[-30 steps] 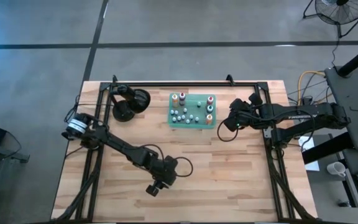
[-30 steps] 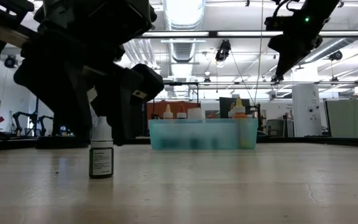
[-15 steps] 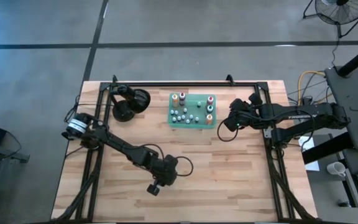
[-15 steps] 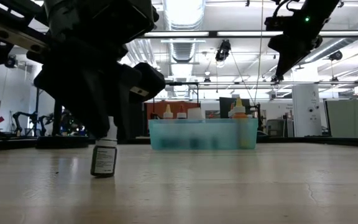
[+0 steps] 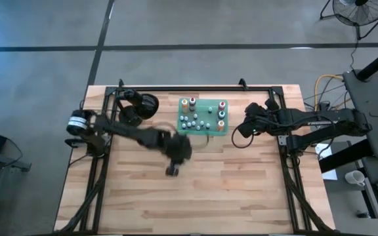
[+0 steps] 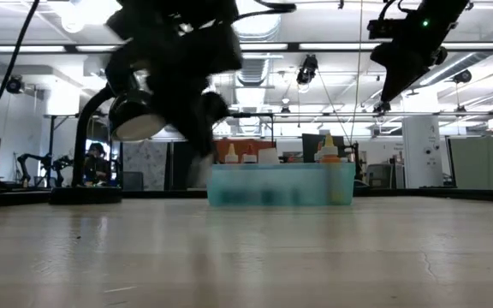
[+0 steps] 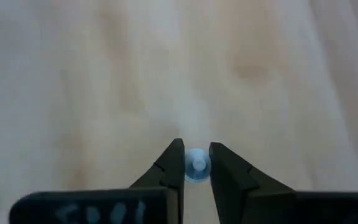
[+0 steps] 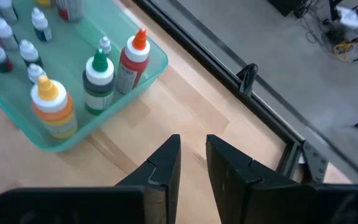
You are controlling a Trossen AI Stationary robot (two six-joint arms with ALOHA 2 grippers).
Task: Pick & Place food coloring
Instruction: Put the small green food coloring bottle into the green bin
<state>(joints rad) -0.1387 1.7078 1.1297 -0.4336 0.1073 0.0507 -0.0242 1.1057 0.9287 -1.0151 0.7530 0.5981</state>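
Between left hand [image 7: 196, 167] fingers — small bottle [image 7: 197, 166]

The left gripper [image 6: 197, 128] is a motion smear in the low view. In its wrist view only the round white cap of the small bottle [image 7: 197, 167] shows between the fingers; the body is hidden, and the table [image 7: 104, 93] beyond is blurred.
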